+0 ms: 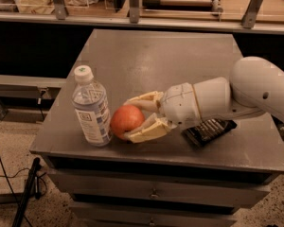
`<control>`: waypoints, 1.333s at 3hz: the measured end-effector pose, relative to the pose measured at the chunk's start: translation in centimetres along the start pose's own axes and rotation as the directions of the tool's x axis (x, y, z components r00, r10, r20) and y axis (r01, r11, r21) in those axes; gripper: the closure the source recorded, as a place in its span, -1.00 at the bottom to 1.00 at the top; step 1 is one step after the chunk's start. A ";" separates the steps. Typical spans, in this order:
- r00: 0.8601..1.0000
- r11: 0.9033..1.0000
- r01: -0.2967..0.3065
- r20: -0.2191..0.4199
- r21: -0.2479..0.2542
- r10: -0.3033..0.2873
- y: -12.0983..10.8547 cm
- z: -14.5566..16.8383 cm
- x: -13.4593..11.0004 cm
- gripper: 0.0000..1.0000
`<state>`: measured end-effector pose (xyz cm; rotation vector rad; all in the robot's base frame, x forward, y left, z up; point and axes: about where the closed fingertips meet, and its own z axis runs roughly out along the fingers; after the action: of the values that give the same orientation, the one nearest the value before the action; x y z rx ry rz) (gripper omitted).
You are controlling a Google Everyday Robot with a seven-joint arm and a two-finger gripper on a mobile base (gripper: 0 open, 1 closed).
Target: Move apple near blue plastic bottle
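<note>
The red-orange apple [127, 120] rests on the grey table [170, 60] near its front left edge, right beside the blue plastic bottle [91, 108], which stands upright with a white cap. My gripper [131, 118] reaches in from the right, its two cream fingers on either side of the apple, one behind it and one in front. The fingers are opening around the apple. The apple looks to touch or nearly touch the bottle's right side.
A flat black snack wrapper [209, 130] lies on the table under my white arm [236, 96], near the front right. The table's front edge is just below the apple. A shelf with rails and bags runs along the back.
</note>
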<state>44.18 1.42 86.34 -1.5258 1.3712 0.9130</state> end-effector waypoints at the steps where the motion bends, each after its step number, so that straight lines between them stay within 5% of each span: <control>1: 1.000 1.000 0.001 0.000 -0.006 -0.001 0.1 0.2 0.0 0.17; 3: 1.000 1.000 0.007 -0.001 -0.016 -0.007 0.3 0.6 -0.3 -1.00; 4: 1.000 1.000 0.007 -0.001 -0.016 -0.007 0.3 0.6 -0.3 -1.00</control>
<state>43.86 2.13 86.37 -1.5424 1.3622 0.9209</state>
